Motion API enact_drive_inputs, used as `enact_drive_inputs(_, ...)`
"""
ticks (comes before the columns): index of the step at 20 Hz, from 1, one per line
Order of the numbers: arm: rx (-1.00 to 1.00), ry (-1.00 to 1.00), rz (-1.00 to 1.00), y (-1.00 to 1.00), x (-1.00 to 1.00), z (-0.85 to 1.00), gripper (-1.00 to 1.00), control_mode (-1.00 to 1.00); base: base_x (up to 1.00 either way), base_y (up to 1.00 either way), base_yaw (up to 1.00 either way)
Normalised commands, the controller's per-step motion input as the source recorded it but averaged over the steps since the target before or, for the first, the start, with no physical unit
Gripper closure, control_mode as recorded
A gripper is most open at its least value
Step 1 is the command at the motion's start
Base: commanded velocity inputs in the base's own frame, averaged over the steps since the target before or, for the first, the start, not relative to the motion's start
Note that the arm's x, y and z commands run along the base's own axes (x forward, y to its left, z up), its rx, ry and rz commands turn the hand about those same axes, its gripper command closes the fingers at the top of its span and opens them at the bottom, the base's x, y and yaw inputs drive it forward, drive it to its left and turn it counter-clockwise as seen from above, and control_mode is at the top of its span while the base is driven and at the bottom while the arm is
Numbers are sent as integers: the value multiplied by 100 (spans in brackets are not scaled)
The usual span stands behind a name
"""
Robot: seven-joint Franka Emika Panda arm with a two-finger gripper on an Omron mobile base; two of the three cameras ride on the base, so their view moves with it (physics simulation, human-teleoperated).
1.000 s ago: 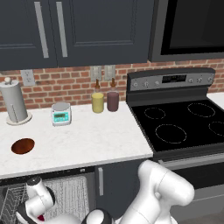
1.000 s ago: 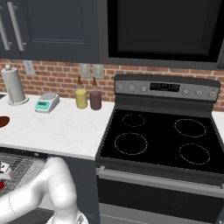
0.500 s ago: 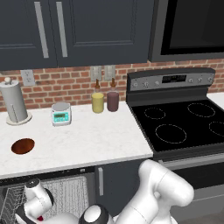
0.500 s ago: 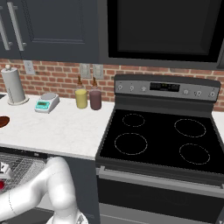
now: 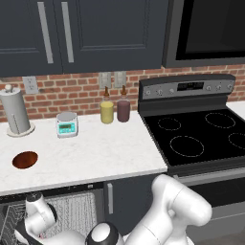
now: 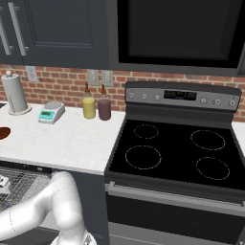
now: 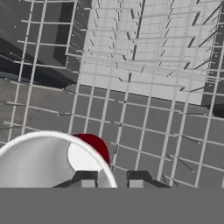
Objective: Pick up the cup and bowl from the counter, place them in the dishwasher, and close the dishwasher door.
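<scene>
While the gripper [image 7: 111,178] sits low over the dishwasher's wire rack [image 7: 144,118], its jaws look slightly parted around the red cup's [image 7: 89,155] white rim, so can't tell if it's gripping. Bowl [image 5: 25,159] rests on the counter [image 5: 110,148].

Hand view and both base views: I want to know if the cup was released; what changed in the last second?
The arm barely moved, staying low over the grey wire dishwasher rack. The pincer stands slightly open astride the rim of the small red plastic cup, so it seems to be letting go. The shallow dark reddish-brown bowl stayed on the white marble counter.
</scene>
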Motion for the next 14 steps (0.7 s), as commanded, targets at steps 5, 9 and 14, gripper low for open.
enact_drive_inputs(5, 0, 0, 0, 0, 0, 0, -100, -100, 0, 0, 0)
enact_drive_inputs(9, 0, 0, 0, 0, 0, 2, -100, -100, 0, 0, 0)
enact_drive_inputs(14, 0, 0, 0, 0, -1, 42, -100, -100, 0, 0, 0)
